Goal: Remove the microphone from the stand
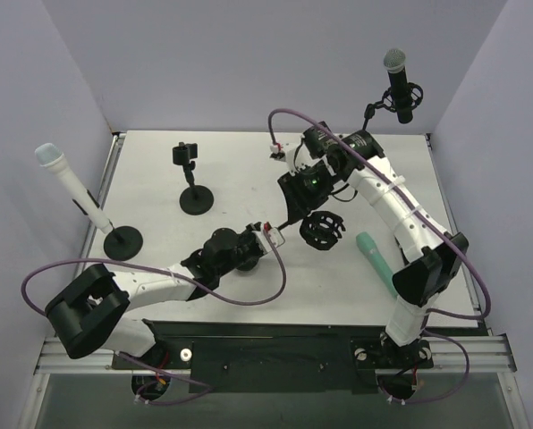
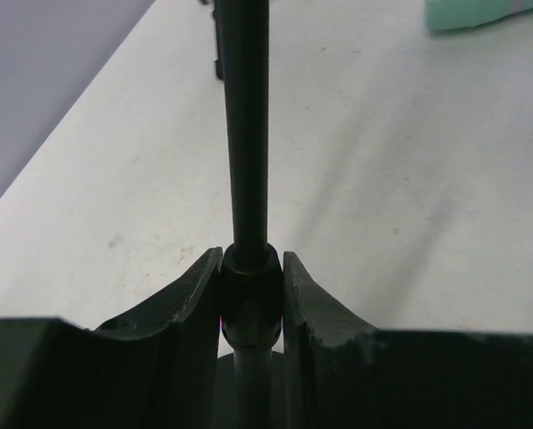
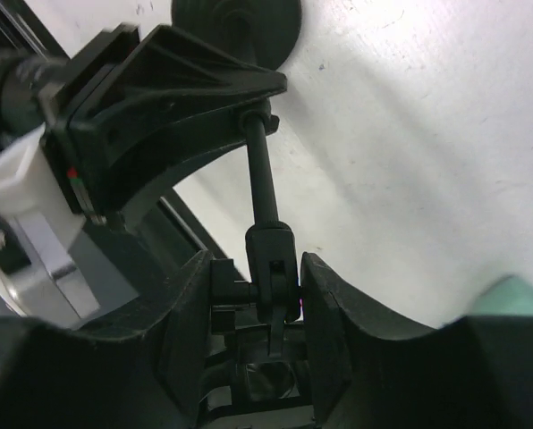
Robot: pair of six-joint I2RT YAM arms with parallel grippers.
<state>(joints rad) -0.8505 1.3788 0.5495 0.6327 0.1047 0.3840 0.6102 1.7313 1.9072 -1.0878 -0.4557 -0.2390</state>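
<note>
The teal microphone (image 1: 375, 261) lies flat on the table (image 1: 249, 161), just right of the shock mount (image 1: 322, 231) and apart from it. The mount appears empty, so removal looks done. My left tool (image 2: 251, 277) is clamped on the stand pole (image 2: 247, 134). My right tool (image 3: 258, 268) is clamped on the swivel joint (image 3: 274, 255). Remaining step, as I judge it: release both.

left arm (image 1: 150, 282): low, reaching inward, jaws clamped | right arm (image 1: 393, 204): arched over, jaws clamped

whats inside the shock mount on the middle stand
It looks empty: no microphone in the shock mount. The green microphone lies on the table beside it. The mount's underside is hidden from above.
</note>
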